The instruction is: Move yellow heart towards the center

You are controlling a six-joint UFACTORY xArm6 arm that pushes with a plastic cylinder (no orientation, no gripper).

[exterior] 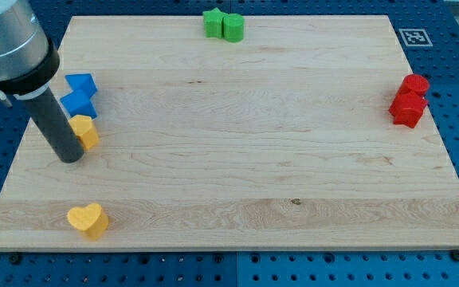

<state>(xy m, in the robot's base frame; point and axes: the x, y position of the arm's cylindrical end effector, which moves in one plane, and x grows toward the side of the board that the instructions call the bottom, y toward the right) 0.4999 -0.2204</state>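
The yellow heart (88,219) lies near the view's bottom left corner of the wooden board (237,159). My tip (70,158) rests on the board at the view's left, well above the heart and apart from it. The rod stands just left of a second yellow block (87,131), partly covering it; its shape is unclear.
Two blue blocks (79,93) sit just above the second yellow block at the left edge. Two green blocks (224,25) sit at the top edge, middle. Two red blocks (409,100) sit at the right edge. A blue pegboard surrounds the board.
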